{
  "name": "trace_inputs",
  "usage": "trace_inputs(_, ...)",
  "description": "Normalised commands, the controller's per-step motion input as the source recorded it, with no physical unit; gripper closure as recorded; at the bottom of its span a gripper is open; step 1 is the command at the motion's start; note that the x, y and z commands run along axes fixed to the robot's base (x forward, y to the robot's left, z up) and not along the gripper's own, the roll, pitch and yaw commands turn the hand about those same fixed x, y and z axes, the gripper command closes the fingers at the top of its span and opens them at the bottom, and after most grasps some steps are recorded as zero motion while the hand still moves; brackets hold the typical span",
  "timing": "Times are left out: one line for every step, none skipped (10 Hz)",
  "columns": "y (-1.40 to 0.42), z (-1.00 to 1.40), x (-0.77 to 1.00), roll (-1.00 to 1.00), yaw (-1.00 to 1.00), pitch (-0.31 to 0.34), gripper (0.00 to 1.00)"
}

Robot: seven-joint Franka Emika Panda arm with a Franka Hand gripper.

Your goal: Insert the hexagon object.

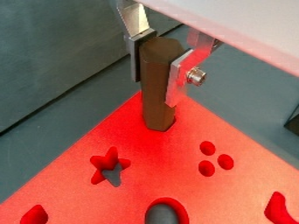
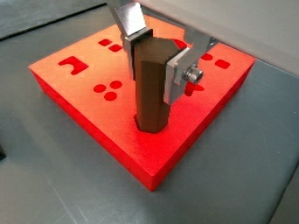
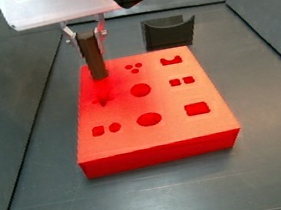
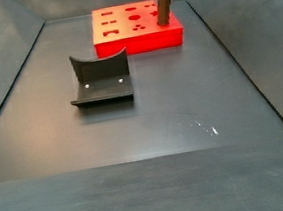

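Note:
The hexagon object (image 1: 158, 87), a long reddish-brown peg, stands upright with its lower end at a corner of the red block (image 1: 222, 188). It also shows in the other wrist view (image 2: 149, 87) and in both side views (image 3: 92, 56) (image 4: 163, 8). My gripper (image 1: 160, 59) is shut on the peg's upper end, its silver fingers on either side; it shows too in a wrist view (image 2: 158, 61) and a side view (image 3: 84, 30). The peg's tip touches or sits in the block's top; how deep I cannot tell.
The red block (image 3: 152, 110) has several shaped cut-outs on top. The dark grey curved holder (image 3: 167, 30) stands behind the block in a side view and in front of it, nearer the camera, in a side view (image 4: 100, 81). Dark walls enclose the floor.

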Motion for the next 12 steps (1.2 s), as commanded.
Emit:
trace_inputs(-0.01, -0.95, 0.21, 0.11, -0.05, 0.106, 1.00)
trace_inputs(0.00, -0.89, 0.22, 0.13, -0.08, 0.123, 1.00)
trace_inputs(0.00, -0.72, 0.19, 0.21, -0.05, 0.153, 1.00)
trace_inputs(-0.04, -0.53, 0.18, 0.24, -0.05, 0.251, 1.00)
trace_inputs(-0.07, -0.58, 0.22, 0.21, -0.06, 0.244, 1.00)
trace_inputs(-0.16, -0.83, 0.34, 0.18, 0.00, 0.117, 1.00)
trace_inputs(-0.11, -0.88, 0.05, 0.18, 0.00, -0.099, 1.00)
trace_inputs(-0.07, -0.48, -0.12, 0.16, 0.00, -0.357, 1.00)
trace_inputs(-0.07, -0.29, -0.14, 0.17, 0.00, -0.449, 1.00)
trace_inputs(-0.08, -0.25, -0.09, 0.15, 0.00, -0.471, 1.00)
trace_inputs(0.00, -0.13, -0.03, 0.03, 0.00, -0.183, 1.00)
trace_inputs(0.00, 0.00, 0.00, 0.00, 0.00, 0.000, 1.00)
